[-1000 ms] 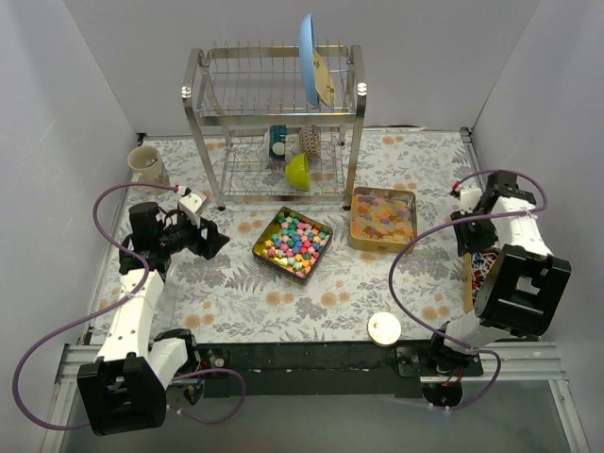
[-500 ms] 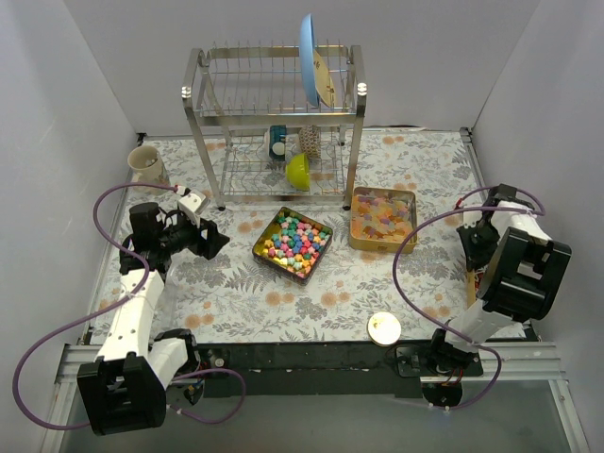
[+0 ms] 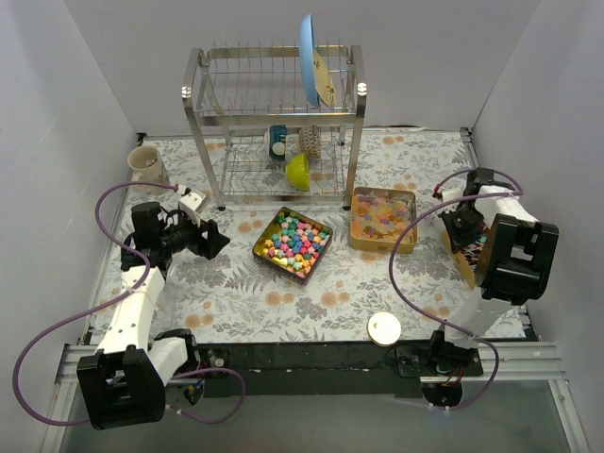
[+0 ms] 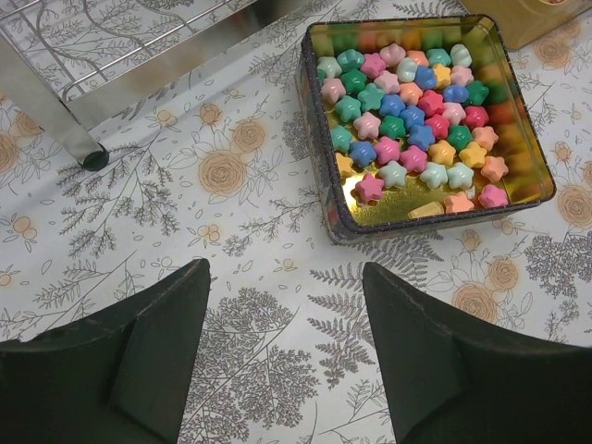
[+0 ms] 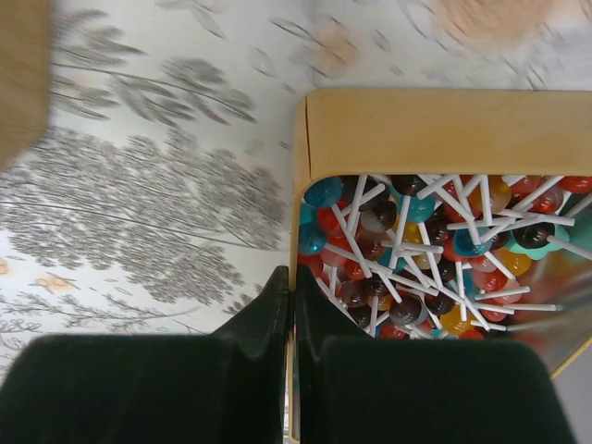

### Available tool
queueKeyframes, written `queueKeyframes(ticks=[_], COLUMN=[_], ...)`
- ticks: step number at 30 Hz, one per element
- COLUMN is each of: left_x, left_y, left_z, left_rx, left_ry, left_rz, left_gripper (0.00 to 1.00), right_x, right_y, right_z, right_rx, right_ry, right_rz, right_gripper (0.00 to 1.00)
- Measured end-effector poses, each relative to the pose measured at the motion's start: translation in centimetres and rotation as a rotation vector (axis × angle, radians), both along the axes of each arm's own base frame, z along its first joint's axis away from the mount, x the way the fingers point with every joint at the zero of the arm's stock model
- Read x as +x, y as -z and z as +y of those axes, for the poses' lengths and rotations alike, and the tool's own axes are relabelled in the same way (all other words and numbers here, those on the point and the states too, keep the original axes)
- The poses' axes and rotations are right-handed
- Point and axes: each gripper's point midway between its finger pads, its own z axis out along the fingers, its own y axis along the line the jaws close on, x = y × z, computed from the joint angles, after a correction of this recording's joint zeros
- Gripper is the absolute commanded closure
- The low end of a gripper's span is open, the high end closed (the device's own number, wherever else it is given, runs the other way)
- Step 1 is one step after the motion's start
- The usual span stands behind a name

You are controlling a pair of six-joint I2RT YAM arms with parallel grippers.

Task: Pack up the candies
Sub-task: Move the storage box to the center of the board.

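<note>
1. The left fingers [image 4: 157,361] are spread wide with nothing between them, hovering over the floral-patterned table [image 4: 231,250].
2. Just ahead of them sits the square gold tin [image 4: 319,139], packed with star-shaped multicoloured candies [image 4: 416,129].
3. Across the table, the right fingers [image 5: 277,314] are pinched tight on the thin side wall of the gold metal box [image 5: 416,129]. One finger is inside, one outside.
4. That box brims with round lollipops on white sticks [image 5: 407,250].
5. Seen from above, the rectangular gold tin [image 3: 408,247] of translucent orange-yellow candies [image 3: 382,217] lies between star tin and box.
6. A round gold lid [image 3: 383,327] rests near the front edge.
</note>
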Motion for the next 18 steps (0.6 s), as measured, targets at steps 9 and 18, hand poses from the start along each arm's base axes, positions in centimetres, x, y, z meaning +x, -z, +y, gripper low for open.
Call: queueKeyframes(ticks=[9, 18], left_x=[-0.1, -0.2], left_y=[0.2, 0.2], left_z=[0.1, 0.1], left_rx=[0.003, 0.002], left_ry=[-0.005, -0.006], left_rz=[0.01, 0.014], left_gripper=[0.34, 0.34], right_x=[1.0, -2.2], right_y=[0.2, 0.2], right_z=[6.1, 7.6], right_rx=[0.046, 0.074], right_ry=[-0.25, -0.561], right_rz=[-0.007, -0.018], right_gripper=[0.98, 0.99])
